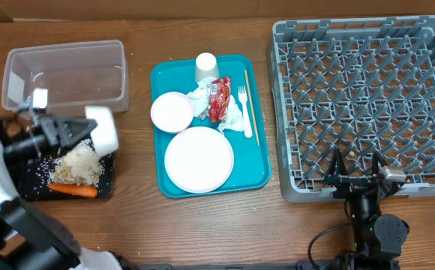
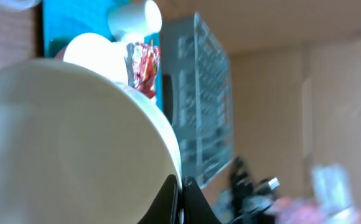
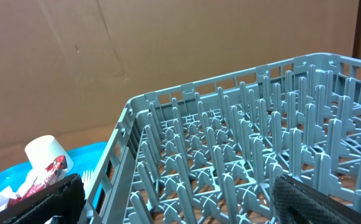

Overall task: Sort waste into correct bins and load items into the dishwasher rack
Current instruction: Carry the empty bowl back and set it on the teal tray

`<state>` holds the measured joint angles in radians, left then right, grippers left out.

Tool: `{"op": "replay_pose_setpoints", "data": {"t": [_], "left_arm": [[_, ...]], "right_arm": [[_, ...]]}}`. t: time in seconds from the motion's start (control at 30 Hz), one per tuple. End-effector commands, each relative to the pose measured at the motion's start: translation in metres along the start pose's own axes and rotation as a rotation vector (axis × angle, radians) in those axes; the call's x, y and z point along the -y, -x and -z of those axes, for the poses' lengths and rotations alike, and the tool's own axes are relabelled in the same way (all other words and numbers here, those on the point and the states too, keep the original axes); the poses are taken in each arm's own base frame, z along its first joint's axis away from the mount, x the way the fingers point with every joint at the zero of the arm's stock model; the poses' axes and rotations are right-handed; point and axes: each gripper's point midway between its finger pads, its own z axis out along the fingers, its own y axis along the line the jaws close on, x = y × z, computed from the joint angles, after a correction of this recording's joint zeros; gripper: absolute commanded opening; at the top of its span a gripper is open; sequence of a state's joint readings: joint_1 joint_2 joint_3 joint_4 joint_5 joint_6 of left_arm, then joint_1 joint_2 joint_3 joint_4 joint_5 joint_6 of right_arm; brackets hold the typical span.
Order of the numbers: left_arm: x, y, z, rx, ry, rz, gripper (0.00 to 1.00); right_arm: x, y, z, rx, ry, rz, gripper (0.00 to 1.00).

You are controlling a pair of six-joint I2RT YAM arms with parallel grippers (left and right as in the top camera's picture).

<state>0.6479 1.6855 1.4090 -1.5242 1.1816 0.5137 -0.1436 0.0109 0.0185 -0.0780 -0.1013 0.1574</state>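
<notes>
A: Where is the left gripper (image 1: pixel 88 132)?
B: Clamped on a small white bowl (image 1: pixel 103 129), tipped sideways over the black tray (image 1: pixel 30 182) at the table's left, above rice scraps (image 1: pixel 79 163) and a carrot (image 1: pixel 73 190).
A: And the right gripper (image 1: pixel 355 169)?
B: Jaws spread wide, holding nothing, at the grey rack's (image 1: pixel 367 75) near wall. Plate (image 1: pixel 199 159), cup (image 1: pixel 206 67), fork (image 1: pixel 244 112) and wrapper (image 1: pixel 219 99) lie on the teal tray (image 1: pixel 261 169) between.

Brown, wood-grained: worktop (image 1: pixel 135 217). Plain brown: cardboard (image 3: pixel 75 62). Teal: serving tray (image 1: pixel 252 161). Grey, open grid pattern: rack (image 1: pixel 367 67). Clear, colourless: tub (image 1: pixel 64 71). Black: shallow tray (image 1: pixel 30 187). Plain white, unpatterned: plate (image 1: pixel 199 159), cup (image 1: pixel 206 67), fork (image 1: pixel 245 116), napkins (image 1: pixel 199 96), second bowl (image 1: pixel 102 129). White, faintly pink: bowl (image 1: pixel 172 112). Red with silver edges: wrapper (image 1: pixel 219 100). Pale wood: stick (image 1: pixel 252 112). Orange: carrot (image 1: pixel 73 190). Off-white flecked tan: rice (image 1: pixel 79 163).
</notes>
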Motion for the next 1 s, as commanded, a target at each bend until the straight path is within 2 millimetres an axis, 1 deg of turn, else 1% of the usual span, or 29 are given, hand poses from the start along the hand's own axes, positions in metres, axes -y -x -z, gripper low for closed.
{"op": "replay_pose_setpoints", "data": {"t": [0.0,0.1,0.17,0.33,0.4,0.43,0.53,0.57,0.6,0.63,0.67,0.77,0.97], "left_arm": [[0.024,0.007,-0.014,-0.078,0.161,-0.117,0.04],[0.032,0.023,-0.034,-0.100,0.312,-0.190,0.04],[0.038,0.037,-0.052,-0.083,0.424,-0.251,0.04],[0.055,0.074,-0.105,0.046,0.667,-0.499,0.04],[0.059,0.085,-0.123,0.093,0.745,-0.581,0.04],[0.062,0.092,-0.139,0.128,0.790,-0.640,0.04],[0.065,0.106,-0.175,0.190,0.832,-0.726,0.04],[0.063,0.110,-0.190,0.204,0.838,-0.747,0.04],[0.059,0.113,-0.199,0.212,0.848,-0.757,0.04],[0.051,0.117,-0.209,0.222,0.872,-0.764,0.04],[0.034,0.119,-0.225,0.211,0.897,-0.766,0.04],[0.004,0.115,-0.250,0.160,0.912,-0.749,0.04],[-0.045,0.108,-0.277,0.083,0.947,-0.723,0.04]], "right_arm": [[0.000,-0.002,0.000,0.001,0.002,-0.003,1.00],[0.000,-0.002,0.000,0.001,0.002,-0.003,1.00],[0.000,-0.003,0.000,0.000,0.002,-0.003,1.00],[0.000,-0.003,0.000,0.000,0.002,-0.003,1.00],[0.000,-0.002,0.000,0.001,0.002,-0.003,1.00],[0.000,-0.002,0.000,0.001,0.002,-0.003,1.00],[0.000,-0.003,0.000,0.000,0.002,-0.003,1.00],[0.000,-0.003,0.000,0.000,0.002,-0.003,1.00],[0.000,-0.003,0.000,0.000,0.002,-0.003,1.00],[0.000,-0.002,0.000,0.001,0.002,-0.003,1.00],[0.000,-0.003,0.000,0.000,0.002,-0.003,1.00],[0.000,-0.003,0.000,0.000,0.002,-0.003,1.00],[0.000,-0.002,0.000,0.001,0.002,-0.003,1.00]]}}
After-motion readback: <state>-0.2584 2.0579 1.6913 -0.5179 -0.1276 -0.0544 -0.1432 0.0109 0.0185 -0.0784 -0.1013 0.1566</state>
